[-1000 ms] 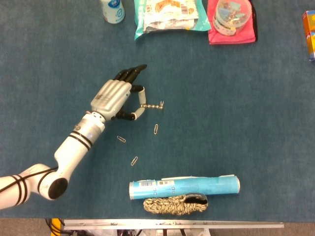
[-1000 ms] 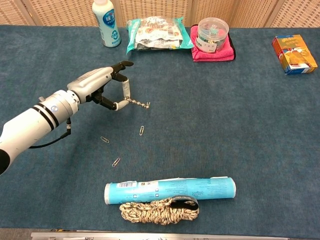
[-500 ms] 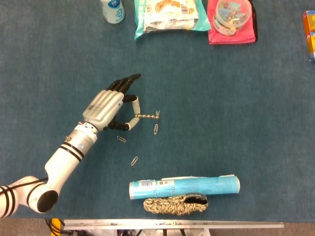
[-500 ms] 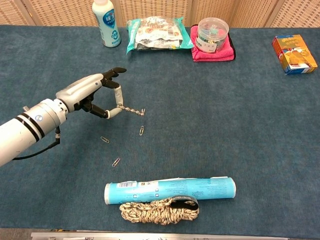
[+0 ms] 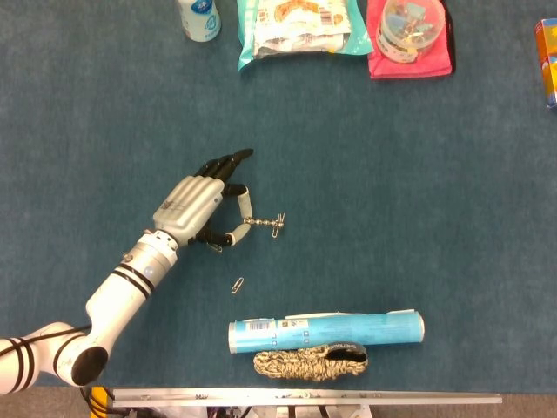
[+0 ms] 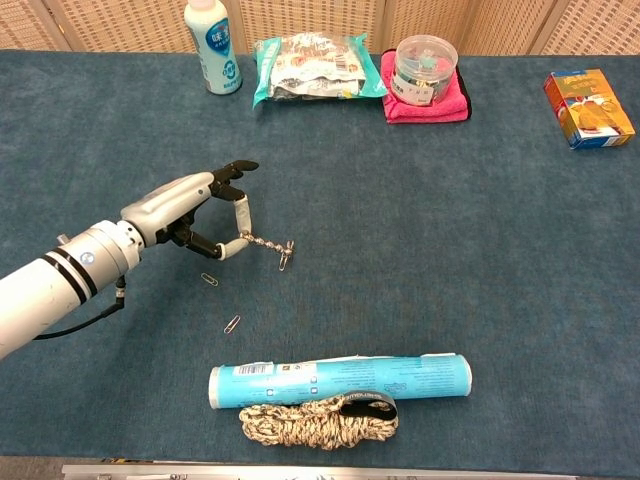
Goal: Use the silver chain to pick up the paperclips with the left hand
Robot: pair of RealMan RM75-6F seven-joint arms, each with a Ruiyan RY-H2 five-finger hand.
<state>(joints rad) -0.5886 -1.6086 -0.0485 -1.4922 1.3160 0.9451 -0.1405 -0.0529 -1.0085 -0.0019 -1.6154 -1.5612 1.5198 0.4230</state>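
Note:
My left hand [image 5: 202,202] [image 6: 195,205] pinches one end of the short silver chain [image 5: 261,223] [image 6: 266,242] between thumb and a finger, its other fingers stretched out. The chain reaches right, and its free end touches a paperclip [image 5: 277,227] [image 6: 285,259]. A second paperclip [image 5: 214,246] [image 6: 209,279] lies just under the hand. A third paperclip [image 5: 238,285] [image 6: 232,324] lies nearer the front on the blue table cloth [image 5: 392,200]. My right hand is in neither view.
A blue tube [image 5: 325,331] and a coil of rope [image 5: 310,362] lie at the front edge. Along the back stand a white bottle [image 5: 198,17], a snack bag [image 5: 300,26] and a clear tub of clips [image 5: 411,24] on a pink cloth. An orange box [image 6: 588,107] is far right.
My left hand has moved down toward the front with the chain. The chain's free end now reaches the paperclip that lay below it.

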